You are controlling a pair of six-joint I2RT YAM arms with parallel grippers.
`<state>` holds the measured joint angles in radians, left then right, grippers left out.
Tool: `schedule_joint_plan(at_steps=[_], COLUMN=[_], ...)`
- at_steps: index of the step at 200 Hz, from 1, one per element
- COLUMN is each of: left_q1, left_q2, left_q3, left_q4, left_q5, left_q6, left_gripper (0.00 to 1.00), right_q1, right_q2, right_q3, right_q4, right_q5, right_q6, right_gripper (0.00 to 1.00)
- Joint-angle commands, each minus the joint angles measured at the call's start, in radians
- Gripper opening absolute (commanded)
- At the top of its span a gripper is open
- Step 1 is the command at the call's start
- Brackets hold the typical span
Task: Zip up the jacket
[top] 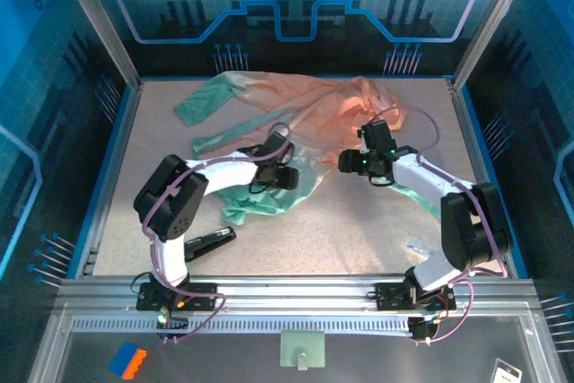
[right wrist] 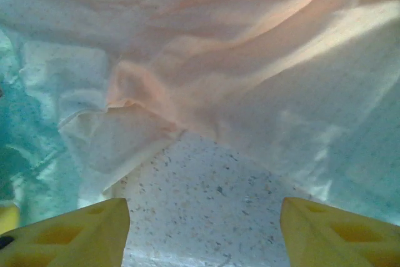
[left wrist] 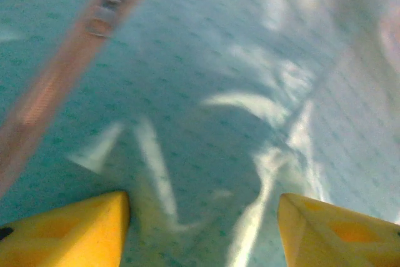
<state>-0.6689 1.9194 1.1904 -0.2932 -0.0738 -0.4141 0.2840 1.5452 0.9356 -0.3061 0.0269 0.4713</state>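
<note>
Jacket crumpled centrally, both jaws spread, right over its peach edge, bare tabletop nearer

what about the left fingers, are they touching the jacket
Cannot tell. In the left wrist view the fingers sit over blurred mint jacket fabric, with no plain contact or gap.

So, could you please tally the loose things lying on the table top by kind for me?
Jacket: 1
Black tool: 1
Small white item: 1
Total: 3
</note>
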Motion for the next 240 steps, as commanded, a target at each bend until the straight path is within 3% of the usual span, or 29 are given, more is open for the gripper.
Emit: schedule_joint_plan(at_steps=[1, 33, 68, 89, 130, 175, 216, 240], left_q1=[-0.108, -0.207, -0.183, -0.101, 0.149, 0.393, 0.466, 0.468], left_q2=[0.059, 0.106, 0.027, -0.03, -0.117, -0.074, 0.003, 0.033], left_q3=[0.088, 0.264, 0.319, 0.311, 0.195, 0.168, 0.174, 0.149], left_q4=[-0.032, -0.085, -0.133, -0.177, -0.202, -0.29, -0.313, -0.308], left_q5=[0.019, 0.019, -0.019, -0.003, 0.026, 0.061, 0.098, 0.175], left_q6=[-0.044, 0.015, 0.107, 0.126, 0.154, 0.237, 0.282, 0.269], left_gripper=[0.64, 0.65, 0.67, 0.68, 0.7, 0.79, 0.77, 0.65], right_q1=[-0.064, -0.12, -0.111, -0.077, 0.048, 0.109, 0.101, 0.081], right_q2=[-0.035, -0.045, -0.031, 0.006, 0.122, 0.252, 0.368, 0.425], right_q3=[-0.02, 0.013, 0.035, 0.051, 0.146, 0.255, 0.398, 0.473], right_q4=[-0.046, -0.11, -0.137, -0.131, -0.163, -0.234, -0.345, -0.397], right_q5=[-0.042, -0.061, -0.069, -0.063, -0.012, 0.039, 0.099, 0.15], right_q6=[0.047, 0.037, 0.044, 0.065, 0.079, 0.102, 0.073, 0.028], right_gripper=[0.64, 0.63, 0.62, 0.61, 0.61, 0.62, 0.49, 0.4])
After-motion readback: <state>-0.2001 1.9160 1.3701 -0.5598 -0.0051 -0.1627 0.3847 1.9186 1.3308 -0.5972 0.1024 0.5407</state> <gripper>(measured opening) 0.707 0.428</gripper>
